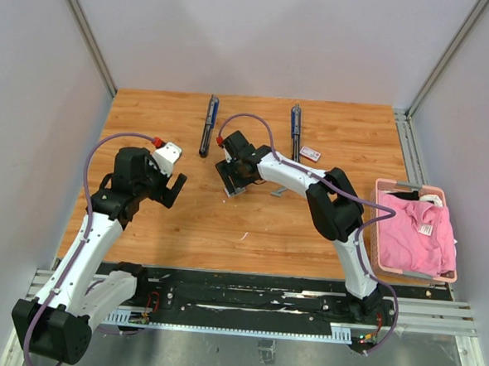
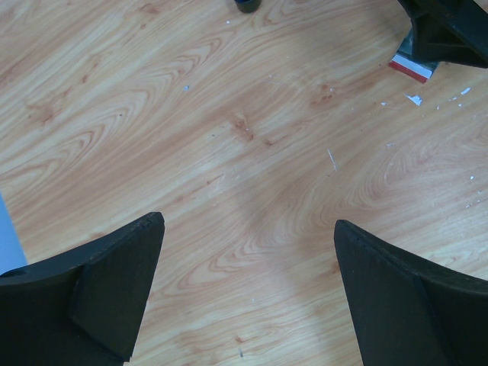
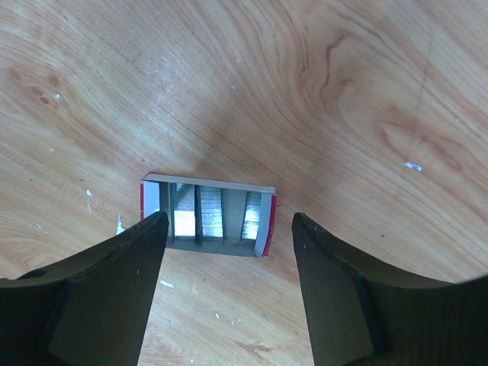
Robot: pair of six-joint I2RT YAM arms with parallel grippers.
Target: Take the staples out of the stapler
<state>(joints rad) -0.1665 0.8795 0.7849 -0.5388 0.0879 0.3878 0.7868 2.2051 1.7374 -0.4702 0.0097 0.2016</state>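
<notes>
Right claw seen part open, nothing gripped. Staples lie in open box just ahead, between fingertips. Left claw spread wide, empty. Stapler and second stapler lie beyond claws; whether loaded cannot be told. Unloading judged largely done.

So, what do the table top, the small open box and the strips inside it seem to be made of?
Table top: wood or wood-look laminate, matte, judging by the grain pattern. Box: probably thin card, white with red; its walls are thin and flat. Strips: metal, silvery and shiny, finely ribbed, likely staples.
</notes>
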